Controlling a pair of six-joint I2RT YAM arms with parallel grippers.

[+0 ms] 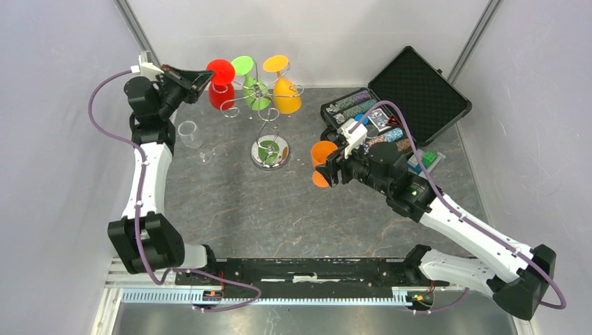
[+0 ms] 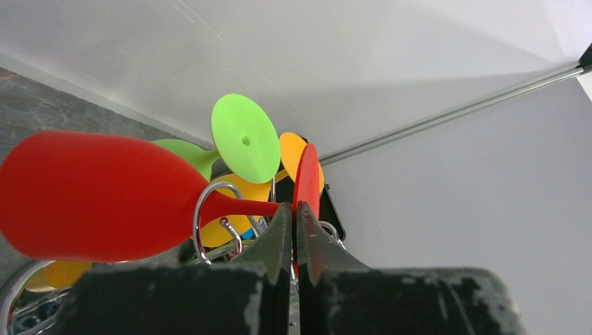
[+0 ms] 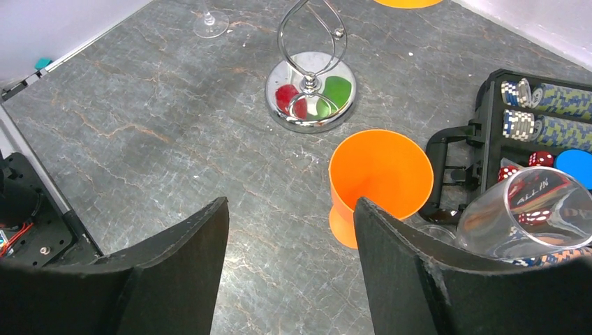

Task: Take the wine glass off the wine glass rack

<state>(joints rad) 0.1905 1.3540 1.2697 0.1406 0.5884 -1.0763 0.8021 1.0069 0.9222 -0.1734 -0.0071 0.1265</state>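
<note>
The chrome wine glass rack (image 1: 257, 89) stands at the back middle on its round shiny base (image 1: 270, 153). A red wine glass (image 1: 220, 94) hangs upside down from its left arm; in the left wrist view its stem runs through a wire curl (image 2: 209, 209). My left gripper (image 1: 208, 75) is up at the red glass's foot, and its jaws (image 2: 294, 209) are shut on the edge of the red foot disc (image 2: 307, 174). My right gripper (image 1: 334, 166) is open and empty over the table, right beside an upright orange glass (image 3: 380, 178).
A green glass (image 1: 255, 98) and a yellow-orange glass (image 1: 286, 94) also hang on the rack. A clear glass (image 1: 188, 134) stands on the table at the left. An open black case (image 1: 412, 94) of poker chips lies at the right, with a clear glass (image 3: 530, 216) standing by it.
</note>
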